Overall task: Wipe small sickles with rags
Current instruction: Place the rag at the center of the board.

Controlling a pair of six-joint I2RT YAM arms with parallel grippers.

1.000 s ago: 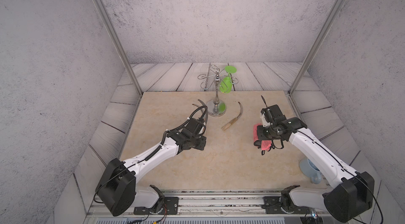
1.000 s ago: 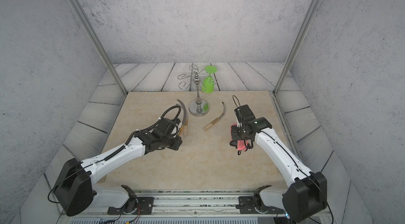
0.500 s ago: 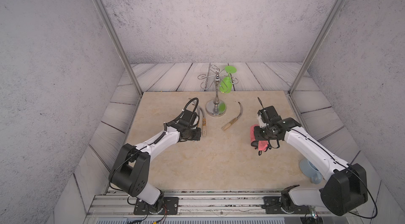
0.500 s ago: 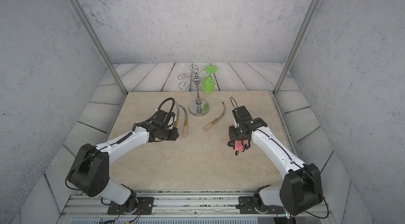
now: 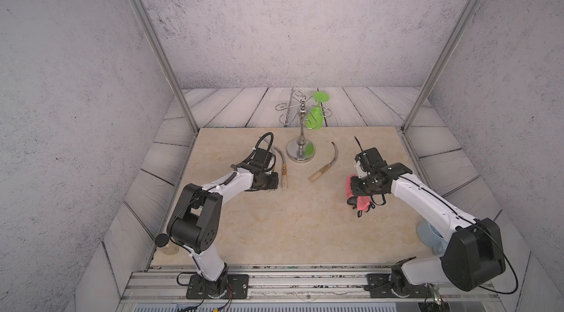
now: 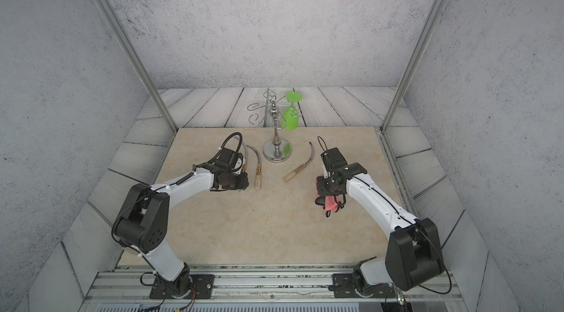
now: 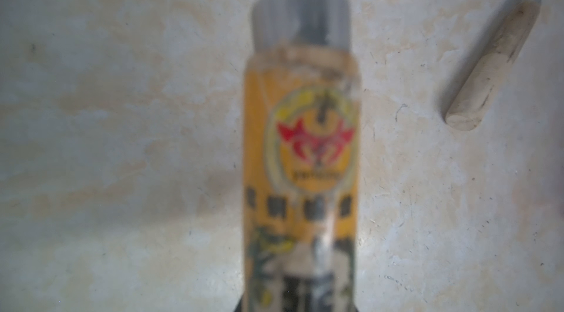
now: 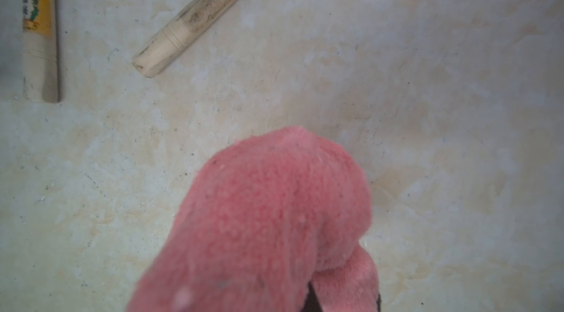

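My left gripper point(image 5: 271, 179) is shut on a small sickle point(image 7: 300, 148) at its pale handle, where a yellow-black label band shows; its blade points toward the back. A second labelled sickle point(image 5: 284, 170) lies on the tile just right of that gripper. A third, plain-handled sickle point(image 5: 324, 169) lies right of the stand, and its handle also shows in the right wrist view point(image 8: 189, 23). My right gripper point(image 5: 355, 199) is shut on the pink rag point(image 8: 274, 219), which bulges out ahead of the jaws a little above the tile, right of the plain sickle. The rag hides the right fingertips.
A chrome wire-armed stand point(image 5: 300, 142) with a green goblet point(image 5: 316, 115) hung on it stands at the back centre of the beige tile point(image 5: 290, 234). A pale blue cup point(image 5: 427, 231) sits on the tile under my right arm. Metal posts point(image 5: 171, 66) flank the work area.
My left arm has folded up, carrying its gripper and sickle a little toward the back. My right gripper has drifted slightly left with the rag.
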